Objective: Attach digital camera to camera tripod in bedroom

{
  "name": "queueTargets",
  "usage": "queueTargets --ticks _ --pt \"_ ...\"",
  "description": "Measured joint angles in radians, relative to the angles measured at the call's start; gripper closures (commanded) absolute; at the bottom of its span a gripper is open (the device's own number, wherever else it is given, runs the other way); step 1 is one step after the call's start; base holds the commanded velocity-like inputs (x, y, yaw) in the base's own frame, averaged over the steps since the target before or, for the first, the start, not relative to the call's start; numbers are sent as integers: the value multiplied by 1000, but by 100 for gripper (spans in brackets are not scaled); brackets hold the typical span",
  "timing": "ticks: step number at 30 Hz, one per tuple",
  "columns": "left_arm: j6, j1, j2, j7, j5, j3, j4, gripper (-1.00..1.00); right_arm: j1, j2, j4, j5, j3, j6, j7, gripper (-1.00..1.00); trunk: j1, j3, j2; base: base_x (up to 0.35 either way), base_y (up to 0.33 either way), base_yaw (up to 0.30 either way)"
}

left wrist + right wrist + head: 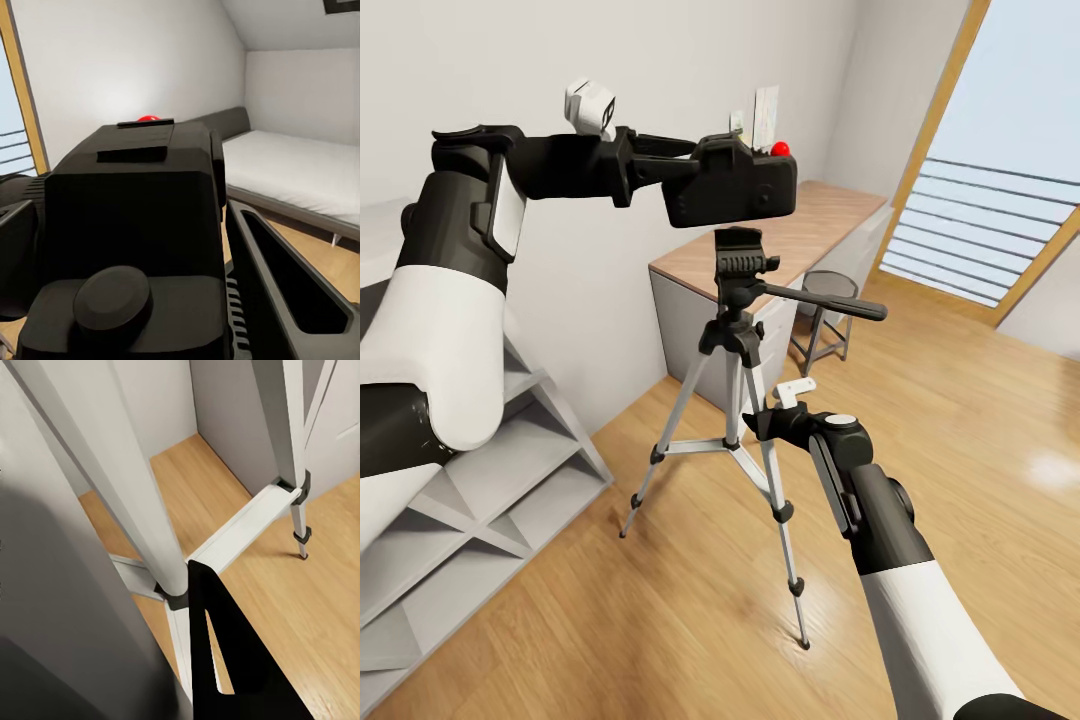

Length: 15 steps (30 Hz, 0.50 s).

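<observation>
The tall silver 3-legged camera tripod point(735, 400) stands on the light wood plank floor point(960, 470) beside a white cube shelving unit point(490, 500), its cubes bare as far as I can see. The right gripper point(765, 415) is at a leg; whether it clamps, I cannot tell. The left gripper point(695, 165) grips the black digital camera point(732, 185) just above the black tripod head point(742, 262). Best lower it level, base centred.
</observation>
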Motion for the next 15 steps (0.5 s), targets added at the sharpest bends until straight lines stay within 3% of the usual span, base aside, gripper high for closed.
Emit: queueTargets --ticks 15 --pt "-3 0 -9 9 1 -3 12 100 0 0 0 0 0 0 0 100 0 0 0 0 0 0"
